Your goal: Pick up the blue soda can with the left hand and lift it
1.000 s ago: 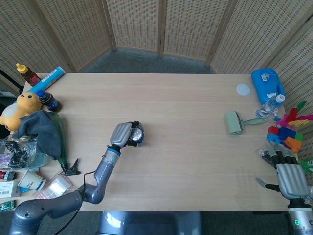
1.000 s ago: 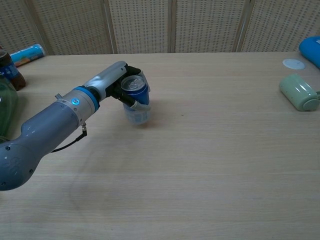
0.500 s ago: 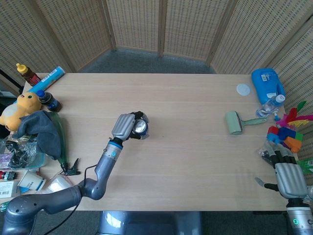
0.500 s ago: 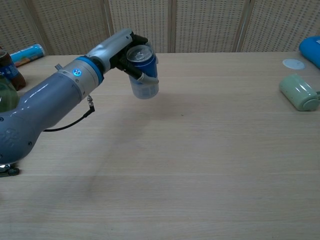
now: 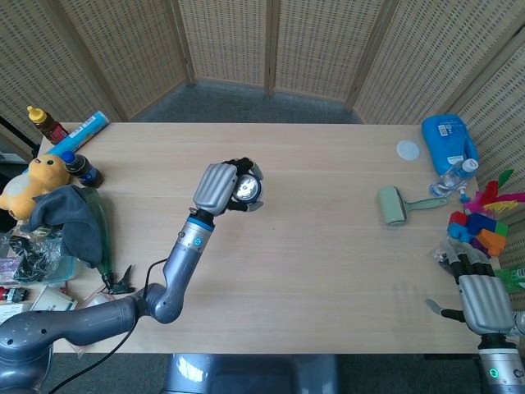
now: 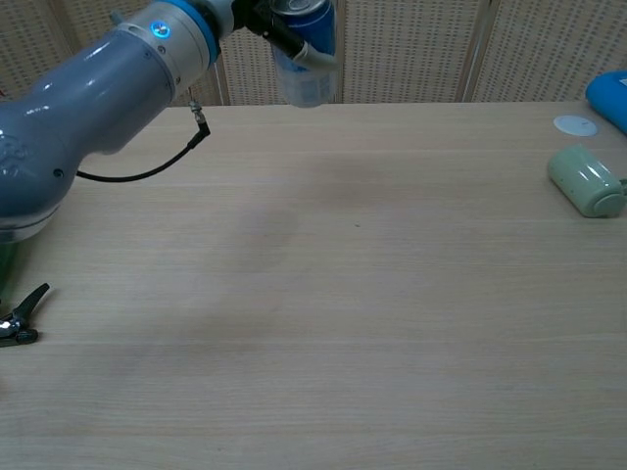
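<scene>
Evidently the left hand (image 5: pixel 217 187) is gripping the blue soda can (image 5: pixel 246 189), fingers wrapped round it, holding it well above the table (image 5: pixel 328 238); the lift is still going on.

You are holding the can up over the table's middle left, with clutter sitting along both side edges.

Your left hand (image 5: pixel 220 187) is gripping the can (image 5: pixel 246 190) above the table (image 5: pixel 312 246), well apart from everything else. Along the left edge, a sauce bottle (image 5: pixel 47 124) and a tube (image 5: pixel 81 133) are lying at the far corner, with a soft toy (image 5: pixel 31 184) and a cloth (image 5: pixel 70 222) nearer you. At the far right corner a jug (image 5: pixel 447 141) is lying behind a small bottle (image 5: pixel 456 173), and a lid (image 5: pixel 408 150) is sitting just left of the jug. A lint roller (image 5: pixel 393 205) is lying nearer the middle. Your right hand (image 5: pixel 481 300) is hovering still at the near right edge.
</scene>
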You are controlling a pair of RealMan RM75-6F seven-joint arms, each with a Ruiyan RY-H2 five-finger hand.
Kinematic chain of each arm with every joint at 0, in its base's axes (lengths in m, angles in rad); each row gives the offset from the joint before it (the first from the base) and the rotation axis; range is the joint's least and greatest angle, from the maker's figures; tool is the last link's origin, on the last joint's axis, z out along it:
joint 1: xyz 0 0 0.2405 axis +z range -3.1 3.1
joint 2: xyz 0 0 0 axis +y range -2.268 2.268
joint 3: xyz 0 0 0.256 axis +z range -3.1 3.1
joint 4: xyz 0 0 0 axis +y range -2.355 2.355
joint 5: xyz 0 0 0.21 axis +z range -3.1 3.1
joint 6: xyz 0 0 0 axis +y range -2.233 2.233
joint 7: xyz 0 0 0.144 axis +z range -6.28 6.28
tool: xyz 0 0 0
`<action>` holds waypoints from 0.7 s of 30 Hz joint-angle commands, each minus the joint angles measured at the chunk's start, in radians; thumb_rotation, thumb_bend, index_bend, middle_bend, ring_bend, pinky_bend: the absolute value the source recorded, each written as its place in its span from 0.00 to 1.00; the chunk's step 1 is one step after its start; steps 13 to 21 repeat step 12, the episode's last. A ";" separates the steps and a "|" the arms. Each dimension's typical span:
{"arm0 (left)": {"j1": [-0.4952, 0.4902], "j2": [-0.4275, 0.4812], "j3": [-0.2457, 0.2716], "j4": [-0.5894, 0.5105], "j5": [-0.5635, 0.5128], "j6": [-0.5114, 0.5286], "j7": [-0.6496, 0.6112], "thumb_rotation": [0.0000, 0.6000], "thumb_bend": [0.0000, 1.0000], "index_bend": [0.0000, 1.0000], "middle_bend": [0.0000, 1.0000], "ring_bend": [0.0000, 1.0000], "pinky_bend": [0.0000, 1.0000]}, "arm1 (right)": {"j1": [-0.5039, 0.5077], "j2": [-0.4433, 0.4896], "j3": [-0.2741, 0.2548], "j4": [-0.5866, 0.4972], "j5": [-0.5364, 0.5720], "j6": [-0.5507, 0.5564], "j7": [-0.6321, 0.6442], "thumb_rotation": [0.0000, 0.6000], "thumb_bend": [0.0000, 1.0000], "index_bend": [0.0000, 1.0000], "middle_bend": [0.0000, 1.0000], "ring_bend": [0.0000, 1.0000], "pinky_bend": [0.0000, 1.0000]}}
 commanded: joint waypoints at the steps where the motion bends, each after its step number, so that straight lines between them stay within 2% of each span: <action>1: -0.020 0.017 -0.016 -0.019 -0.007 0.008 0.022 1.00 0.08 0.63 0.44 0.44 0.49 | 0.001 -0.001 -0.001 0.002 0.000 -0.002 -0.001 0.89 0.00 0.00 0.00 0.00 0.00; 8: -0.061 0.039 -0.046 -0.044 -0.042 0.017 0.064 1.00 0.07 0.62 0.43 0.44 0.49 | 0.000 -0.003 -0.004 0.001 -0.004 -0.002 -0.003 0.89 0.00 0.00 0.00 0.00 0.00; 21: -0.075 0.045 -0.043 -0.052 -0.052 0.023 0.078 1.00 0.08 0.62 0.43 0.44 0.49 | 0.001 -0.004 -0.005 0.002 -0.005 -0.003 -0.003 0.89 0.00 0.00 0.00 0.00 0.00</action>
